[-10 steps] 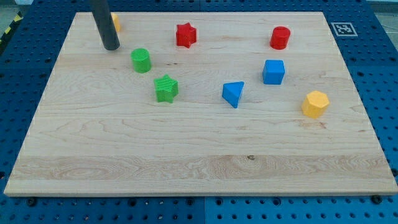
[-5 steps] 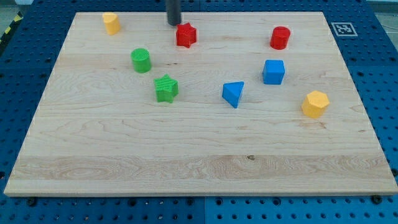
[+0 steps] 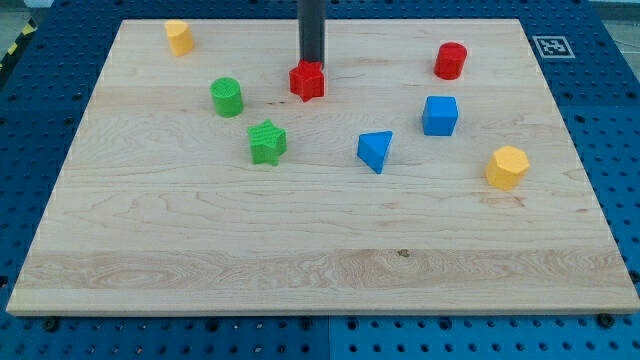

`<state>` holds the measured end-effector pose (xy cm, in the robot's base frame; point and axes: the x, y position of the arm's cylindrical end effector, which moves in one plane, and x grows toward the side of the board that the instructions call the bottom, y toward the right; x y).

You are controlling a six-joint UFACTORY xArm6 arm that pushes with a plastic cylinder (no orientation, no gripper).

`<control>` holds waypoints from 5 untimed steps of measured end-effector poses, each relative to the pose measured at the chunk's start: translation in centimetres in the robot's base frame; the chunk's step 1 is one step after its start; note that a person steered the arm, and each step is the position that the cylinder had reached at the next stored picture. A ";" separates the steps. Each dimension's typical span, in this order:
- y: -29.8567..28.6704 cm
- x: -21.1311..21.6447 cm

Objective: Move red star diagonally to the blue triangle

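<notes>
Our tip [image 3: 311, 64] sits on the bench [image 3: 200, 250], touching the red star [image 3: 308, 81] on its top side. No claw on this rig, just the rod, so no open/shut state to tell. Rel. to the red star: blue triangle [image 3: 375, 151] is lower right, apart from it; blue cube [image 3: 440, 115] and red cylinder [image 3: 450, 61] are further right; green cylinder [image 3: 227, 97] is left, green star [image 3: 267, 142] lower left; yellow blocks sit far upper left [image 3: 179, 37] and far lower right [image 3: 507, 167].
</notes>
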<state>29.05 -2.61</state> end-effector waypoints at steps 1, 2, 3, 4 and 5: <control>-0.9 1.1; -0.9 3.7; -0.9 3.8; -0.9 4.0; -0.7 5.4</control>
<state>34.45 -3.28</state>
